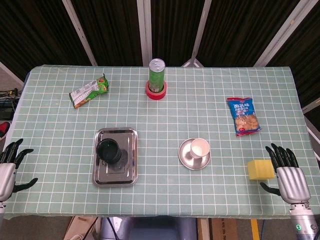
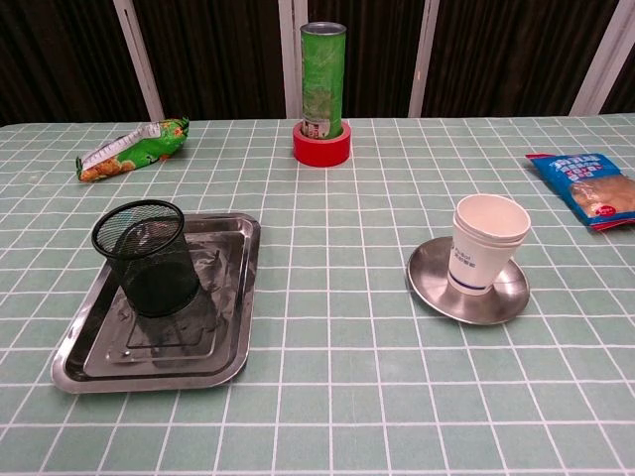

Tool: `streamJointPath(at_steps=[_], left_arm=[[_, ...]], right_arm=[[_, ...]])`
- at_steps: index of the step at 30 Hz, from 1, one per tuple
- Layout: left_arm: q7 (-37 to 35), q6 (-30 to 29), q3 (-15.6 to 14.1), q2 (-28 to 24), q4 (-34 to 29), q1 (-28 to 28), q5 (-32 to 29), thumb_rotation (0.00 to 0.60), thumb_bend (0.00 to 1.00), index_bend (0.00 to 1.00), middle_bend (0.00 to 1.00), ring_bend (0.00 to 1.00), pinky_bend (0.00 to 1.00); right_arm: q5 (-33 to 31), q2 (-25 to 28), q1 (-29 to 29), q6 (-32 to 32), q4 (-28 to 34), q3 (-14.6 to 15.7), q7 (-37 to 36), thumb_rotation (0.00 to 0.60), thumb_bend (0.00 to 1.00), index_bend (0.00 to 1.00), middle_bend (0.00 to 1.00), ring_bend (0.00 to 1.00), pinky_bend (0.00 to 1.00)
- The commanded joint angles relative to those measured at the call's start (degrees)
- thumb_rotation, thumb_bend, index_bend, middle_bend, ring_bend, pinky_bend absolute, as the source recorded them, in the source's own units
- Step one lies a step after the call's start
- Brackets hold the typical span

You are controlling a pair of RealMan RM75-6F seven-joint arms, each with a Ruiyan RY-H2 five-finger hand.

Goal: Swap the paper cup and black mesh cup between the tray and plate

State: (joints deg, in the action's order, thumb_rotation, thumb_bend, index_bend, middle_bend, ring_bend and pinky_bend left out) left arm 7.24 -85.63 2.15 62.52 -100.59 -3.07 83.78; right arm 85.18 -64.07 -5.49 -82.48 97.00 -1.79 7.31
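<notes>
A table [image 1: 210, 100] under a green checked cloth fills both views. Taking its centre as the dial, the steel tray [image 1: 130, 167] lies toward eight o'clock, and the black mesh cup [image 1: 108, 150] stands upright on the tray's far half. The round metal plate [image 1: 186, 159] sits toward five o'clock, well apart from the tray, with the paper cup [image 1: 199, 148] upright on it, mouth up; the chest view shows it as stacked cups with a blue mark low on the side.

At twelve o'clock a green cylindrical can [image 1: 157, 75] stands inside a red tape ring [image 1: 155, 92]. A green snack packet [image 1: 89, 91] lies toward ten o'clock, and a blue snack bag [image 1: 244, 116] toward two o'clock. A yellow sponge block [image 1: 260, 169] rests toward four o'clock.

The right hand [image 1: 287, 174] hovers at the near edge around four o'clock, just beside the sponge, fingers spread wide and holding nothing. The left hand [image 1: 10, 167] hovers over the table's left edge at eight o'clock, fingers likewise apart and empty. Neither hand appears in the chest view.
</notes>
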Motion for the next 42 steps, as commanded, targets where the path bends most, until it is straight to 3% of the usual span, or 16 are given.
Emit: streamJointPath(at_steps=[1,18,28,34,38,42], left_arm=[[0.12,-0.30,0.11,-0.07,0.04,0.11,-0.11,0.600,0.04,0.23,0.00,0.00,0.15],[-0.18,-1.90,-0.50,0.00,-0.52,0.64,2.16,0.600,0.04,0.23,0.00,0.00,0.15],[0.05,-1.11,-0.37,0.31,-0.20,0.35,1.52,0.600,0.04,0.23,0.00,0.00,0.15],[1.25,-0.87,-0.40,0.88,-0.30,0.15,1.53,0.600,0.04,0.23,0.00,0.00,0.15],[1.50,-0.57,-0.59,0.72,-0.87,0.21,1.24,0.600,0.04,0.23,0.00,0.00,0.15],[1.09,-0.70,-0.52,0.49,-0.91,0.27,1.21,0.600,0.04,0.23,0.00,0.00,0.15]], right_arm=[[0.18,-0.22,-0.04,0.05,-0.02,0.07,0.57,0.600,0.00,0.00,0.00,0.00,0.00],[2.37,0.08,-0.46,1.44,0.70,1.16,-2.18,0.600,0.00,0.00,0.00,0.00,0.00],[1.75,1.57,-4.54,5.53,4.15,-1.53,-2.38,0.600,0.00,0.00,0.00,0.00,0.00],[-2.57,1.57,-11.45,15.04,10.83,-4.55,3.68,0.600,0.00,0.00,0.00,0.00,0.00],[-10.57,1.12,-16.65,23.41,13.60,-6.33,8.91,0.600,0.00,0.00,0.00,0.00,0.00],[-17.39,-1.10,-21.00,26.91,13.63,-8.31,13.72,0.600,0.00,0.00,0.00,0.00,0.00]])
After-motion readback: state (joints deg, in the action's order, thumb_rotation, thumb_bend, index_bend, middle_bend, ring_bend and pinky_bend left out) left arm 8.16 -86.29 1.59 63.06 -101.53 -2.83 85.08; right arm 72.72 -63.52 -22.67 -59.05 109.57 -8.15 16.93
